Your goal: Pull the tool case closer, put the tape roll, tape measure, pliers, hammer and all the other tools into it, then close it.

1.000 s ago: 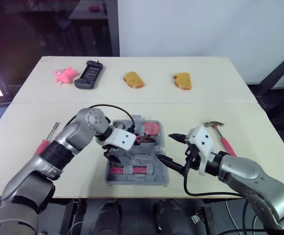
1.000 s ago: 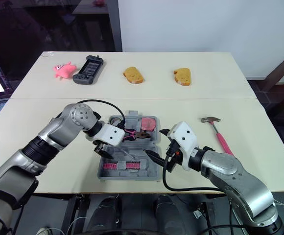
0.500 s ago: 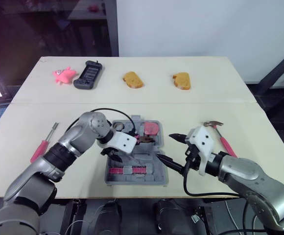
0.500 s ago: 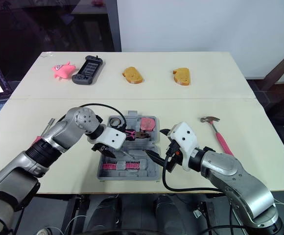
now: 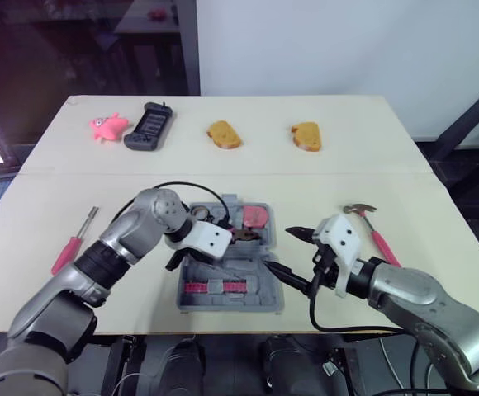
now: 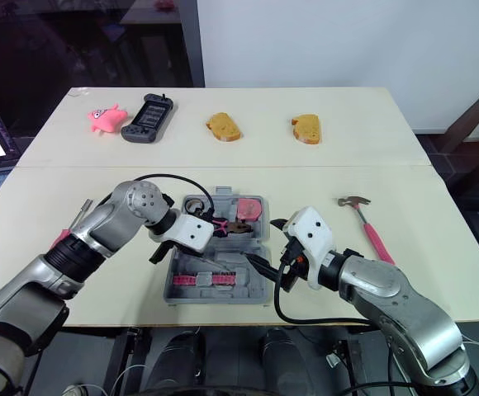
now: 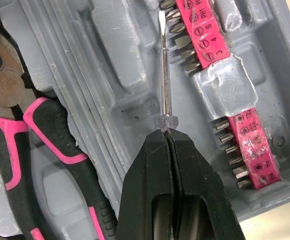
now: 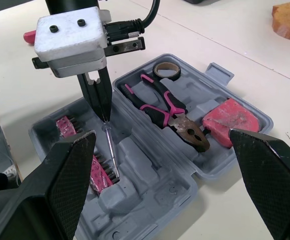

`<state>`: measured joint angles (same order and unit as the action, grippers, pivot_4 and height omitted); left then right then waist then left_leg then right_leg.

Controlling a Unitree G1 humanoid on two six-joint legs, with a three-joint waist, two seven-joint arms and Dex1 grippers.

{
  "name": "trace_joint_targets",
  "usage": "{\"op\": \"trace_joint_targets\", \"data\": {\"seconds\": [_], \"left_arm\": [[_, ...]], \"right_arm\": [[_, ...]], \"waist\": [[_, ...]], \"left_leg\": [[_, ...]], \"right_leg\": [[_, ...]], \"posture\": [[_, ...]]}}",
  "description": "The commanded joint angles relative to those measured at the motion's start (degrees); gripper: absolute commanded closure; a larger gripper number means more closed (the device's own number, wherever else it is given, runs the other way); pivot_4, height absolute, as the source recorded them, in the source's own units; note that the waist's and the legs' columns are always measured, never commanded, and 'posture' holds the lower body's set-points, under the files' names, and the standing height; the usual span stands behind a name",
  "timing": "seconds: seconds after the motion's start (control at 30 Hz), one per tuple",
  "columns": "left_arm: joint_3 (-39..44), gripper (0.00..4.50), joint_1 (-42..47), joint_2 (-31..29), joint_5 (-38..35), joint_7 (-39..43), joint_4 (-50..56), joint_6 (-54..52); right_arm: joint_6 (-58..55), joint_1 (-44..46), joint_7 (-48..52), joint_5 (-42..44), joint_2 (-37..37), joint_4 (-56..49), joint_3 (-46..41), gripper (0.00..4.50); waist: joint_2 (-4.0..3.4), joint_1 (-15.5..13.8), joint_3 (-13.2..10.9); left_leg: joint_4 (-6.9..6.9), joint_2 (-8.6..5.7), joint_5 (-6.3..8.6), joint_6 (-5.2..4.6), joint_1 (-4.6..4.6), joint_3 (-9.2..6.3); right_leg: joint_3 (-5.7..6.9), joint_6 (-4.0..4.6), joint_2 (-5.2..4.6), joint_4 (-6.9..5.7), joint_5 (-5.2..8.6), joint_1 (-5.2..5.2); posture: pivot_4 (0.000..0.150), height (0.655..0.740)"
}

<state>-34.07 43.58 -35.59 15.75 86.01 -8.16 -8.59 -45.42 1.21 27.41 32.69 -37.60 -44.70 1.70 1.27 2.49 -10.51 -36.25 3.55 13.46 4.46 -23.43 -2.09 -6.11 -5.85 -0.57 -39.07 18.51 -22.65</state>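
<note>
The grey tool case (image 5: 241, 302) lies open near the table's front edge. In it are pink-handled pliers (image 8: 167, 107), a tape roll (image 8: 166, 70), a pink tape measure (image 8: 230, 116), a pink bit strip (image 7: 225, 60) and a thin screwdriver (image 7: 163, 65). My left gripper (image 7: 166, 132) is shut over the case's front half. Its tips touch the screwdriver's clear collar. My right gripper (image 5: 293, 256) stands open at the case's right edge, holding nothing. A pink-handled hammer (image 5: 372, 228) lies on the table to the right. A red-handled screwdriver (image 5: 73, 243) lies far left.
Along the far side of the table sit a pink toy (image 5: 107, 125), a black handset (image 5: 149, 125) and two bread pieces (image 5: 225, 134) (image 5: 307, 136). The case sits close to the front table edge.
My left gripper's fingers have closed from wide open to shut, and its wrist has shifted slightly over the case. The right arm has stayed put.
</note>
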Motion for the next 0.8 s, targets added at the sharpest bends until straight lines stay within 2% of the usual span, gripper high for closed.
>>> {"op": "trace_joint_targets", "data": {"seconds": [0.03, 0.17, 0.57, 0.67, 0.77, 0.8], "left_arm": [[1.39, 4.45, 1.14, -0.53, -0.57, 0.26, 1.84, -1.0], [1.19, 4.45, 0.85, -1.64, -1.08, 1.75, 3.44, -0.79], [-0.18, 4.45, 0.04, -1.06, 0.98, -0.93, 2.27, -0.14], [0.18, 3.67, 0.09, -0.67, 0.43, -0.9, 2.72, -0.77], [0.31, 2.19, 0.21, -0.63, 0.41, -0.81, 2.66, -0.66], [0.25, 2.19, 0.17, -0.66, 0.45, -0.69, 2.64, -0.67]], "right_arm": [[0.7, 0.2, 0.01, 0.14, 0.25, -1.97, -0.6, 0.0], [0.82, 0.35, 0.0, -0.06, 0.36, -1.79, -0.26, 0.0], [1.03, 0.07, 0.04, -0.64, 0.62, -1.76, -0.04, 0.0], [1.0, -0.08, 0.04, -0.67, 0.56, -1.84, -0.11, 0.0], [0.94, -0.11, 0.02, -0.72, 0.54, -1.86, -0.03, 0.0], [0.92, -0.12, 0.02, -0.71, 0.55, -1.89, 0.0, 0.0]], "waist": [[0.0, -0.01, 0.0], [0.0, -0.01, 0.0], [0.0, -0.05, 0.0], [0.0, -0.05, 0.0], [0.0, -0.04, 0.0], [0.0, -0.02, 0.0]], "left_leg": [[0.0, 0.0, 0.0, 0.0, 0.0, 0.0], [0.0, 0.0, 0.0, 0.0, 0.0, 0.0], [-0.01, 0.0, 0.0, 0.0, 0.0, 0.0], [-0.01, 0.0, 0.0, 0.0, 0.0, 0.0], [-0.01, 0.0, 0.0, 0.0, 0.0, 0.0], [-0.01, 0.0, 0.0, 0.0, 0.0, 0.0]], "right_leg": [[0.0, 0.0, 0.0, 0.0, 0.0, 0.0], [0.0, 0.0, 0.0, 0.0, 0.0, 0.0], [0.0, 0.0, 0.0, 0.0, 0.0, 0.0], [0.0, 0.0, 0.0, 0.0, 0.0, 0.0], [0.0, 0.0, 0.0, 0.0, 0.0, 0.0], [0.0, 0.0, 0.0, 0.0, 0.0, 0.0]], "posture": [[0.15, 0.74], [0.15, 0.74], [0.15, 0.74], [0.15, 0.74], [0.15, 0.74], [0.15, 0.74]]}}
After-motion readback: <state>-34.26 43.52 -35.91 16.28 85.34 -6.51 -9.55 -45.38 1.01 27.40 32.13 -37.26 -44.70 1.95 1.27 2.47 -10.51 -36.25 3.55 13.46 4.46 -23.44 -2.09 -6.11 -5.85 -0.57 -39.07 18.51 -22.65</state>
